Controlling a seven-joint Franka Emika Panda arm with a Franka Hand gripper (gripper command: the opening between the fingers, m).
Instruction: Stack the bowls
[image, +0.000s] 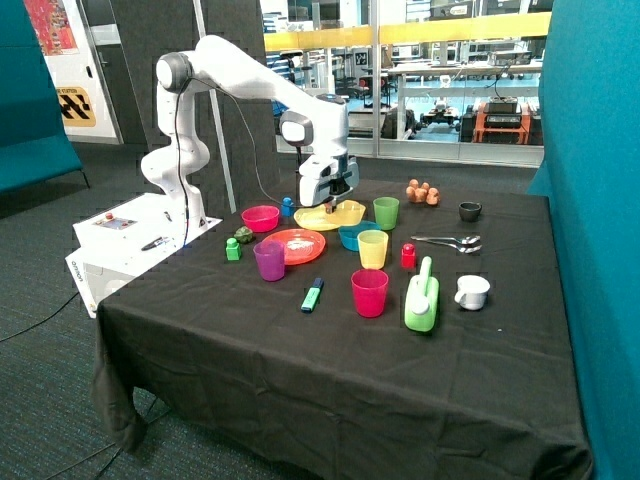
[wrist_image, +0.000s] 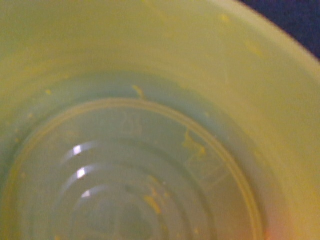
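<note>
The yellow bowl (image: 343, 212) is held up above the back of the table between the pink bowl (image: 260, 217) and a green cup (image: 386, 212). Its ribbed inside (wrist_image: 150, 165) fills the whole wrist view. My gripper (image: 330, 205) hangs low over the yellow bowl, right at its rim, and it is closed. The blue bowl (image: 352, 236) lies just in front of the yellow one, partly behind a yellow cup (image: 372, 249). All three bowls are apart, none inside another.
An orange plate (image: 296, 245) lies in front of the pink bowl. Purple (image: 269, 261) and pink (image: 369, 292) cups, a green marker (image: 312, 295), a green jug (image: 421, 300), a white cup (image: 471, 291), spoons (image: 447, 241) and a dark cup (image: 470, 211) stand on the black cloth.
</note>
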